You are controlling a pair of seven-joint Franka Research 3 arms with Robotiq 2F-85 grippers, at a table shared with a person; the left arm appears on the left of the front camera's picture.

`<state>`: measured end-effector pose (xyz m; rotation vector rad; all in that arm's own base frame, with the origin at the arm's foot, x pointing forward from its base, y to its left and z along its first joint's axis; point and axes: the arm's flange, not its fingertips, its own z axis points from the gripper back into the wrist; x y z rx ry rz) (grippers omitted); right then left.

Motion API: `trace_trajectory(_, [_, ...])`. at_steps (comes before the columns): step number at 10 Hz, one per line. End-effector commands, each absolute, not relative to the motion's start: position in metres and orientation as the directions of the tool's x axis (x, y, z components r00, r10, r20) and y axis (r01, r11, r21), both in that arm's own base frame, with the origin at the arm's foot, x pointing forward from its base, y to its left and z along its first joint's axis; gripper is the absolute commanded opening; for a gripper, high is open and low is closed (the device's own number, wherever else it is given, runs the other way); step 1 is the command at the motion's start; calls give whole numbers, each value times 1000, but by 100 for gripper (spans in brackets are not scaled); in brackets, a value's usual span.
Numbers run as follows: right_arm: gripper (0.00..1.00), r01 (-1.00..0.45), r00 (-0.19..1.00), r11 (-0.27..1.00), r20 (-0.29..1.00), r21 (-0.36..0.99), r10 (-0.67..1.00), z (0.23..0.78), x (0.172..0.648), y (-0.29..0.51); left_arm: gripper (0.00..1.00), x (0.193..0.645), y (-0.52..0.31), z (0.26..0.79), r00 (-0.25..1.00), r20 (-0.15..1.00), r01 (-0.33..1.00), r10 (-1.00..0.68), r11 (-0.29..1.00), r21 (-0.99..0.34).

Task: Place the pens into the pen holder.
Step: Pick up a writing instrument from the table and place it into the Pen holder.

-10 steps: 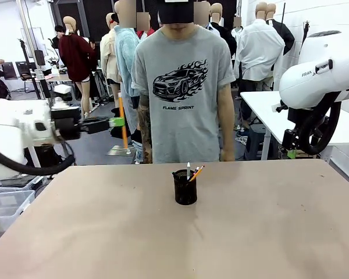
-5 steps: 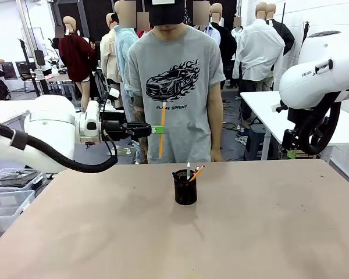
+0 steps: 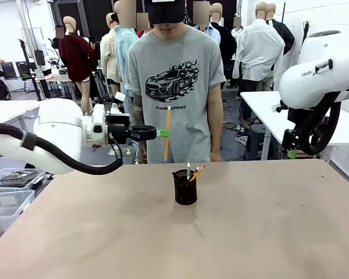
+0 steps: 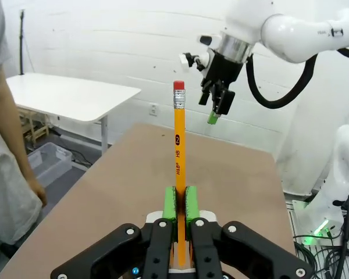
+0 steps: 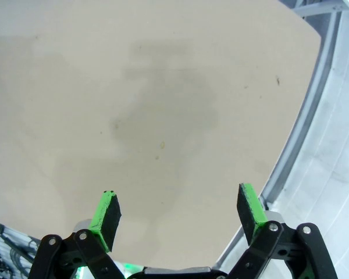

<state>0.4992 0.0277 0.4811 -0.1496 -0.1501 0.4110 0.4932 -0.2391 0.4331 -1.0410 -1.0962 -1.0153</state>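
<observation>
My left gripper [image 3: 161,133] is shut on an orange-yellow pencil [image 3: 167,145], held upright above the table's far edge, up and to the left of the pen holder [image 3: 185,189]. In the left wrist view the pencil [image 4: 178,145] rises between the green pads [image 4: 170,203] with its red eraser on top. The black mesh holder stands mid-table with a silver-white pen [image 3: 188,169] and an orange-tinted stick [image 3: 197,172] leaning out of it. My right gripper [image 5: 179,202] hangs open and empty above bare tabletop, and it shows far off as the right gripper [image 4: 217,104] in the left wrist view.
A person in a grey T-shirt [image 3: 174,87] stands at the far side, just behind the pencil, arms down. The brown table [image 3: 250,232] spreads around the holder. The right arm's white body [image 3: 320,75] hangs high at the right. Plastic bins [image 3: 6,203] sit off the left edge.
My left arm has swung in from the far left toward the middle, carrying the pencil upright. In the last half second it moved only slightly right. The right arm has stayed still.
</observation>
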Motion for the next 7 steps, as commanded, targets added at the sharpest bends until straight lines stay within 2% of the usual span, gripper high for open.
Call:
trace_trajectory(1, [100,-383,907,905,109,-185,406,480,499,27,0,525,-265,422,130,983,983,-131,146,-111])
trace_trajectory(3, [100,-383,907,905,109,-185,406,480,499,27,0,548,-281,407,151,979,982,-138,139,-131])
trace_trajectory(7, [100,-383,907,905,109,-185,406,480,499,27,0,563,-295,377,135,982,987,-130,106,-121])
